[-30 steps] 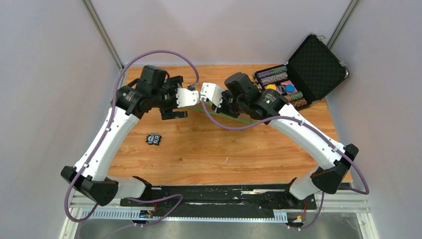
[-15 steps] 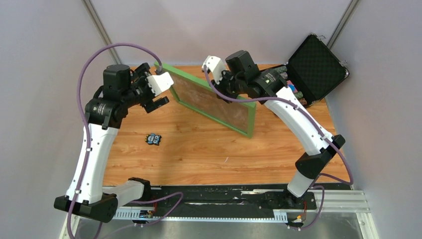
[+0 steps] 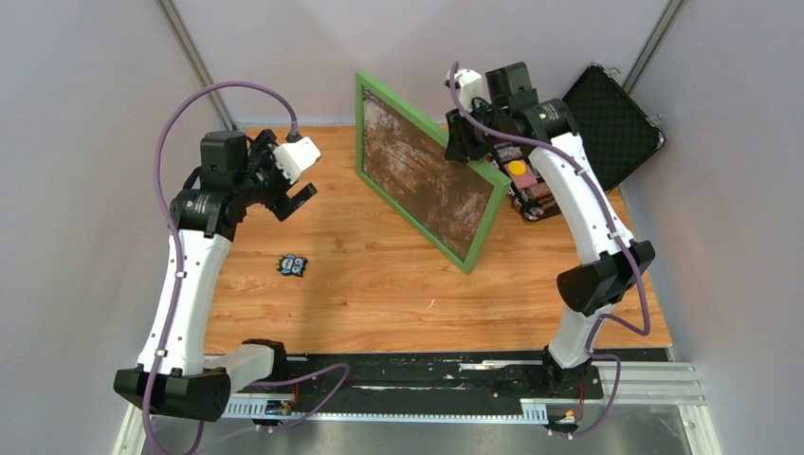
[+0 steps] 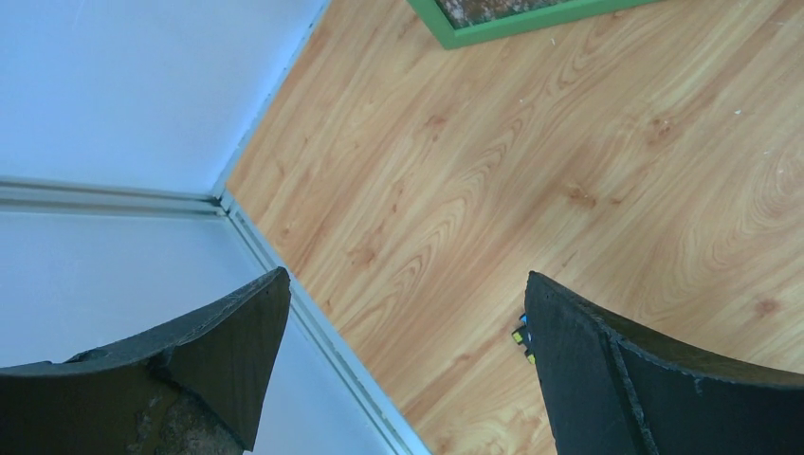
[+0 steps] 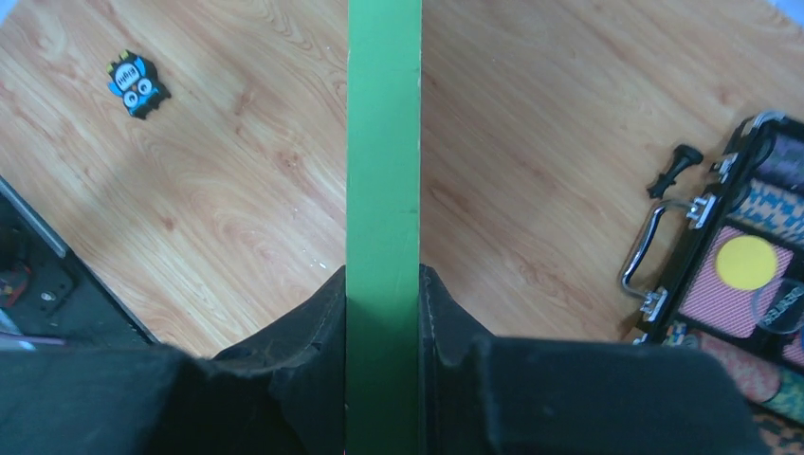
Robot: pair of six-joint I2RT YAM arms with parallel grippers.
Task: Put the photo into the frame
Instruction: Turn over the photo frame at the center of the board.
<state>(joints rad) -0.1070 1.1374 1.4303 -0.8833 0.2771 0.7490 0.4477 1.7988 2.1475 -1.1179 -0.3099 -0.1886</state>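
Right claw: My right gripper (image 5: 383, 332) is clamped on one green rail of the frame (image 5: 383, 142). Both fingers (image 5: 308, 351) press flat on the rail's faces.
Left claw: My left gripper (image 4: 398, 365) is spread wide and holds nothing. It hovers over bare table (image 3: 379, 294), well apart from the frame.
Frame: The frame (image 3: 360, 123) hangs tilted above the far half of the table, carried from its upper right rail only. I cannot tell from overhead whether the low corner touches the wood.
Photo: A mottled brown and pale print (image 3: 427, 175) fills the opening. I judge this to be the photo, lying inside the rails. No view shows whether anything secures it from behind.
Surroundings: An open black case of poker chips (image 3: 607, 123) lies just beside the right forearm. A small blue owl figure (image 3: 293, 264) lies near the left arm.
Risk, grip: With only one pinch point on a thin rail, the frame's weight could swing it within the fingers.
Risk, photo: If the print is loose, the tilt could let it slide out.
Risk, collision: Lowering the frame carelessly could knock a corner on the table or the case lid.
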